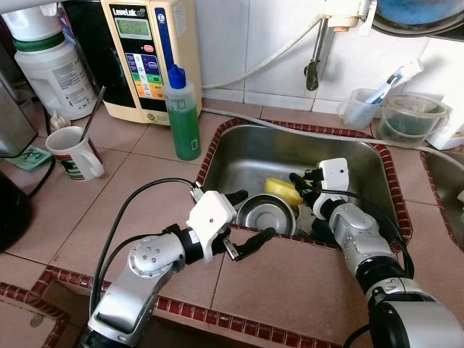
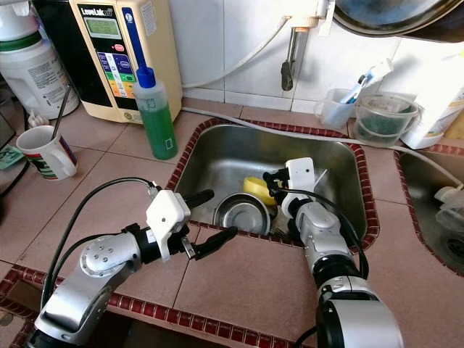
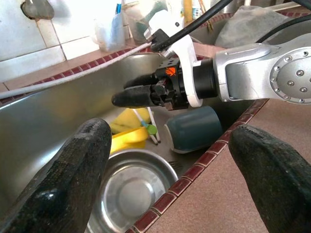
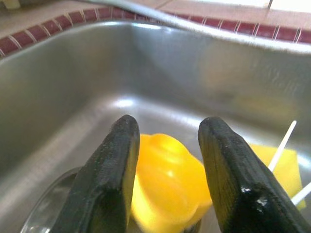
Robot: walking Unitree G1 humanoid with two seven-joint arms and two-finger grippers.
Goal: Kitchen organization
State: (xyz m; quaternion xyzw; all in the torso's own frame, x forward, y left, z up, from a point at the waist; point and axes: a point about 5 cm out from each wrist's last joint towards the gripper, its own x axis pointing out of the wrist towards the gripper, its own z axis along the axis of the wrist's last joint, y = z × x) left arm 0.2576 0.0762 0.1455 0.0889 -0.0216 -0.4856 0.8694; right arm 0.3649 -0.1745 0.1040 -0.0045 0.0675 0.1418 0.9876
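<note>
The robot is bending over a steel sink (image 1: 239, 156) set into a counter (image 1: 138, 196) of pinkish tiles edged with dark red brick. Its right gripper (image 4: 167, 167) is reaching down inside the basin, its two black fingers (image 4: 111, 179) parted and sitting either side of a yellow object (image 4: 167, 187). From the wrist camera the fingers look to be flanking the yellow piece closely, though I cannot tell if they are actually pressing on it. Just behind it is lying a flat yellow sponge (image 4: 279, 167) with thin white sticks (image 4: 282, 141) resting over it.

The left gripper (image 1: 246, 221) is hovering at the sink's near-left rim, fingers spread wide and holding nothing. Below it, in the near part of the basin, a round steel bowl (image 1: 266, 214) is sitting upright and empty, touching the yellow object at its far side. A dark teal cup (image 3: 194, 128) is lying on its side beside the bowl, under the right arm.

On the counter to the left, a green bottle with a blue cap (image 1: 182, 112) is standing at the sink's far-left corner, a cream water machine (image 1: 148, 54) behind it, and a white mug (image 1: 72, 152) with something standing in it further left. Clear plastic tubs (image 1: 409, 119) are sitting beyond the sink's right side.
</note>
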